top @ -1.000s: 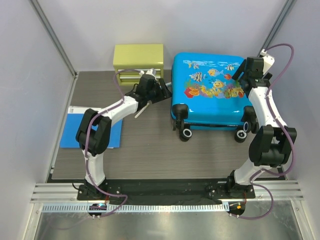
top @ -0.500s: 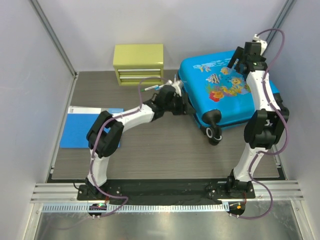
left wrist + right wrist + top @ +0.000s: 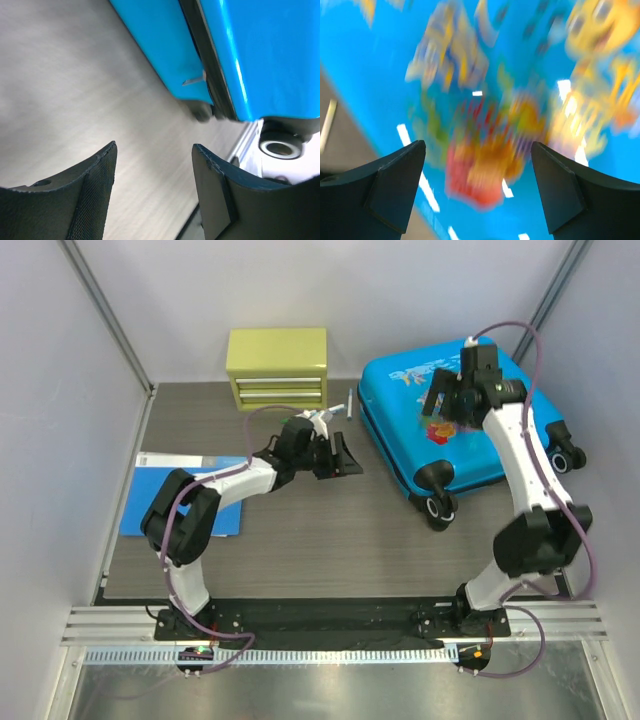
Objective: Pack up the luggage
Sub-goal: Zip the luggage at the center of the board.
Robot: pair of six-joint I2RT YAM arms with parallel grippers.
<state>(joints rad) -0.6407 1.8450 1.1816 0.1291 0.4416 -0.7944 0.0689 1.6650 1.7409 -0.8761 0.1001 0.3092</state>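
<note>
The large bright-blue hard-shell luggage (image 3: 400, 430) with fish print lies closed and skewed at the grey table's (image 3: 300, 540) far right, its contents hidden. The left gripper (image 3: 345, 455), jaws parted and empty, hovers near its left edge. The right gripper (image 3: 445, 410), jaws wide and empty, hangs over the printed lid. The small yellow-green drawer box (image 3: 277, 365) has its drawers shut.

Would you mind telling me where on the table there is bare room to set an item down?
The widest bare patch is the table front, between the folder and the luggage wheels. A smaller one lies left of the drawer box. The right rear is crowded by the luggage and right gripper.
</note>
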